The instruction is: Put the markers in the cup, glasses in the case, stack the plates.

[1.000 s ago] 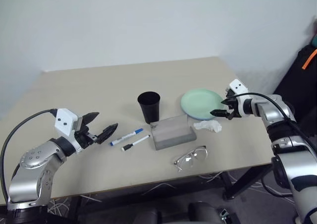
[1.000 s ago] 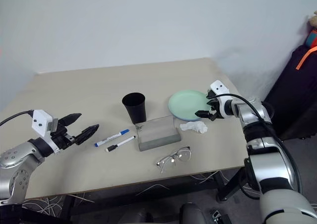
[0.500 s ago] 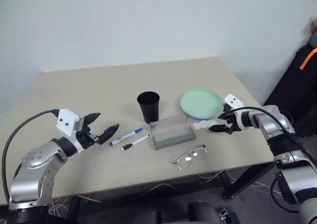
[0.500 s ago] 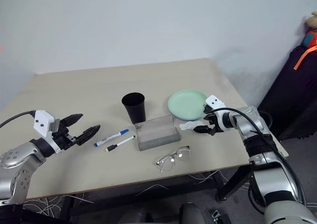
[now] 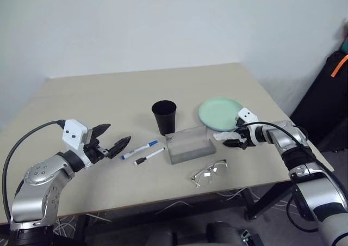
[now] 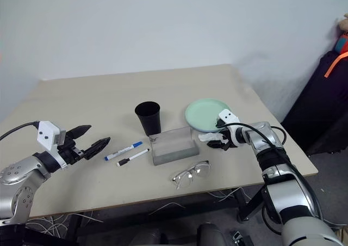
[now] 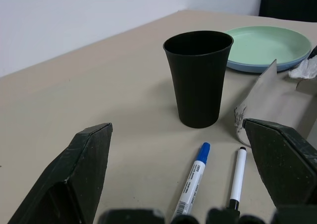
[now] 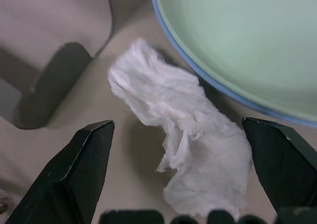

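Head view: matte felt case [image 5: 189, 144]; tapered cup [image 5: 164, 117] behind it, thin markers [image 5: 142, 153] left, wire glasses [image 5: 210, 172] in front, stacked plates [image 5: 222, 114] right.

Left wrist: left gripper [image 7: 183, 172] gapes toward the cup.

Right wrist: right gripper [image 8: 184, 174] spread around crumpled tissue [image 8: 183, 146].

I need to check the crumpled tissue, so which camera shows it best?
The right wrist view: the tissue lies large between the open jaws of the right gripper, beside the plates. Both eye views show it as a small white scrap partly behind that gripper; the left wrist view catches just an edge of it.
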Controlling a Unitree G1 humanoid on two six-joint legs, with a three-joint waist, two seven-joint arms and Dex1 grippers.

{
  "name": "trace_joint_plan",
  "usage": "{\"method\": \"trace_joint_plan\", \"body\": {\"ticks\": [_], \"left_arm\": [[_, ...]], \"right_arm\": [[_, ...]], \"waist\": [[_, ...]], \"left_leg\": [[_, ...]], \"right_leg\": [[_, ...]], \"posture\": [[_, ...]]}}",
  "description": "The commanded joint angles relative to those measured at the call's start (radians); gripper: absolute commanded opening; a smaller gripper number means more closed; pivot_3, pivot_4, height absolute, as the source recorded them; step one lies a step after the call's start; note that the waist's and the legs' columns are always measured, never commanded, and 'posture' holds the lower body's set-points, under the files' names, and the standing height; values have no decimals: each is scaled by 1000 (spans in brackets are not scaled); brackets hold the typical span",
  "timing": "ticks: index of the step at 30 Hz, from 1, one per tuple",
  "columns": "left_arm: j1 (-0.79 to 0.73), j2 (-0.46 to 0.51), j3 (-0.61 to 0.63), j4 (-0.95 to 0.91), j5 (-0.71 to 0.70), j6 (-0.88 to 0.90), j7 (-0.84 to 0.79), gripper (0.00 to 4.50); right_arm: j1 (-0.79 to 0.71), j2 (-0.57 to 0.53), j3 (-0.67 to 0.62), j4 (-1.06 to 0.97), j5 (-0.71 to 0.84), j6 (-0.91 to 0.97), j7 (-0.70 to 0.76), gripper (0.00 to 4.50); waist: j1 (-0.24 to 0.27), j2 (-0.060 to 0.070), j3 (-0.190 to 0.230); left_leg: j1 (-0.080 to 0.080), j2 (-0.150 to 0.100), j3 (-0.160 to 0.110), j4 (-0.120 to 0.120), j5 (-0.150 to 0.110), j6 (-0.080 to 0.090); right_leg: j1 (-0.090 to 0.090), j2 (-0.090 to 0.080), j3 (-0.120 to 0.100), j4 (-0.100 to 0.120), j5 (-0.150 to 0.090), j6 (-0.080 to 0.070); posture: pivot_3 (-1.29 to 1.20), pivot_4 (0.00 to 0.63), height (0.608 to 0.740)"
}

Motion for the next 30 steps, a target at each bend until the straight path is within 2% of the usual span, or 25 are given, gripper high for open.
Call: {"method": "trace_joint_plan", "body": {"ticks": [1, 11, 15, 21, 23, 30], "left_arm": [[-6, 2, 16, -42, -5, -8, 9, 4500], [-4, -3, 16, -47, -6, -7, 18, 4500], [-6, -6, 16, -45, -4, -10, 19, 4500], [-13, -1, 16, -40, -7, -8, 16, 4500], [-17, 1, 15, -36, -7, -8, 13, 4500], [-41, -4, 0, -23, -2, -9, 15, 4500]], "right_arm": [[-40, 1, -2, 10, -8, -35, -2, 3612], [-57, 1, -3, 56, -20, -74, -2, 37], [-55, -2, -8, 57, -24, -114, -11, 10], [-107, -36, -63, -66, 73, -112, 148, 10], [-160, -22, -91, -39, 83, -123, 116, 10], [-323, 73, -101, 285, -6, -209, -173, 10]], "waist": [[0, 0, 0], [0, 0, 0], [0, 0, 0], [0, 0, 0], [-3, 0, 0], [-1, -5, -3]], "left_leg": [[0, 0, 0, 0, 0, 0], [0, 0, 0, 0, 0, 0], [0, 0, 0, 0, 0, 0], [0, 0, 0, 0, 1, 1], [0, 0, 0, 0, 2, 3], [2, 2, -1, 0, 0, -1]], "right_leg": [[0, 0, 0, 0, 0, 0], [0, 0, 0, 0, 0, 0], [0, 0, 0, 0, 0, 0], [0, 0, 0, 0, 0, 0], [0, 0, 1, 1, 0, 0], [0, 0, -2, 3, 0, 0]], "posture": [[0, 0, 727], [0, 0, 727], [0, 0, 727], [0, 0, 727], [0, 0, 727], [0, 0, 727]]}}
